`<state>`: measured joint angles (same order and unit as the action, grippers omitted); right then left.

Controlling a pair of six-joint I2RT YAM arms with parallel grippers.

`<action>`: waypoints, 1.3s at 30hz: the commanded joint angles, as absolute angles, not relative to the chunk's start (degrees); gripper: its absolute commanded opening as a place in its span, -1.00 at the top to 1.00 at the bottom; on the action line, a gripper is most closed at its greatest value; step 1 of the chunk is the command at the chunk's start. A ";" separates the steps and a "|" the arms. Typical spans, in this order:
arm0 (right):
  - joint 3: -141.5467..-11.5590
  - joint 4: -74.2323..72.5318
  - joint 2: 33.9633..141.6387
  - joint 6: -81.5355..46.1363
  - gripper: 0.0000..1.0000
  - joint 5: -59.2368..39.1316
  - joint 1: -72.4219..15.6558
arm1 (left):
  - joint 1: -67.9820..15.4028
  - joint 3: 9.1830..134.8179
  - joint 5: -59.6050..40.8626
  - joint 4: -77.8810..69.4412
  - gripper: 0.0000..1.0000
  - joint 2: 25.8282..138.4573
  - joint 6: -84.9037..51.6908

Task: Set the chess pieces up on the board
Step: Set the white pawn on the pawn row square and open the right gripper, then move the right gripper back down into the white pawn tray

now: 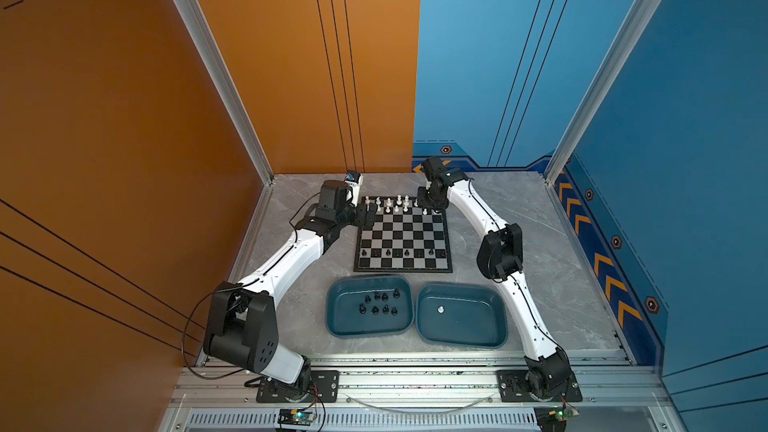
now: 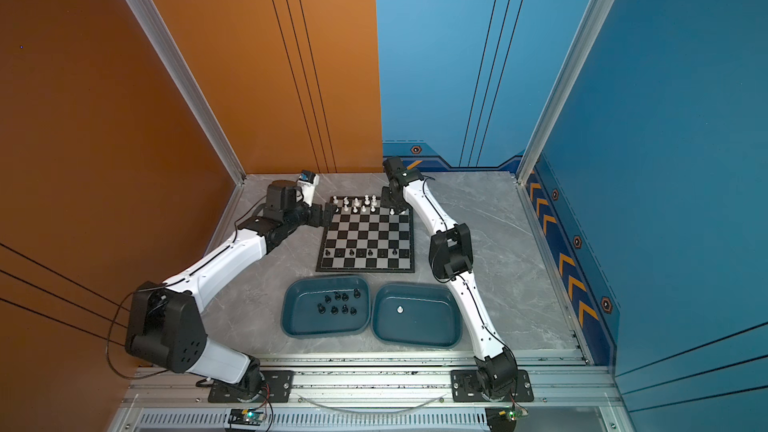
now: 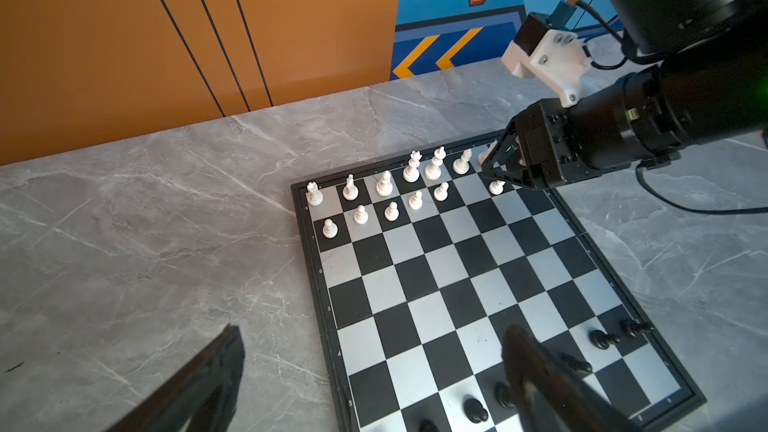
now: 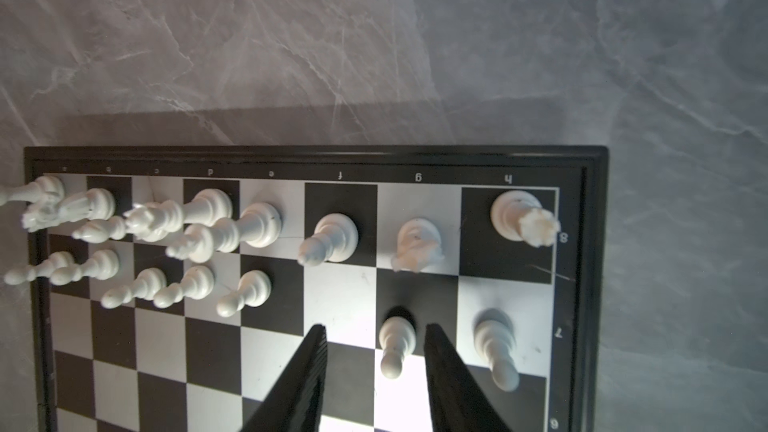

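The board (image 1: pixel 403 236) lies on the grey table in both top views. White chess pieces (image 1: pixel 388 202) fill its two far rows but for one square, and several black pawns (image 1: pixel 398 252) stand in a near row. My right gripper (image 4: pixel 374 326) is open over the far right corner. A white pawn (image 4: pixel 397 340) stands upright on its square between the fingers, free of both and closer to one fingertip (image 4: pixel 432 338). My left gripper (image 3: pixel 374 367) hangs wide open and empty over the board's left edge (image 1: pixel 371 216).
Two teal trays sit in front of the board. The left tray (image 1: pixel 334 320) holds several black pieces (image 1: pixel 380 303). The right tray (image 1: pixel 482 330) holds one white piece (image 1: pixel 441 309). Metal rails run along the table's front, and walls close in at the back and sides.
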<state>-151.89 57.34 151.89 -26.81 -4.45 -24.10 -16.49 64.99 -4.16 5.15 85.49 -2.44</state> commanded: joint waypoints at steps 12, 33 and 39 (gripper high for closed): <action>-139.56 61.17 128.31 -20.74 -0.04 0.10 -28.83 | -19.74 54.59 -2.01 8.52 -0.95 71.56 -3.86; -66.09 51.80 81.19 -37.03 0.24 6.64 -48.83 | -45.64 38.24 17.56 20.31 -0.95 45.89 -14.24; -59.13 47.78 81.16 -40.91 0.36 6.42 -52.37 | -49.72 38.26 19.30 24.25 -0.95 44.38 -15.57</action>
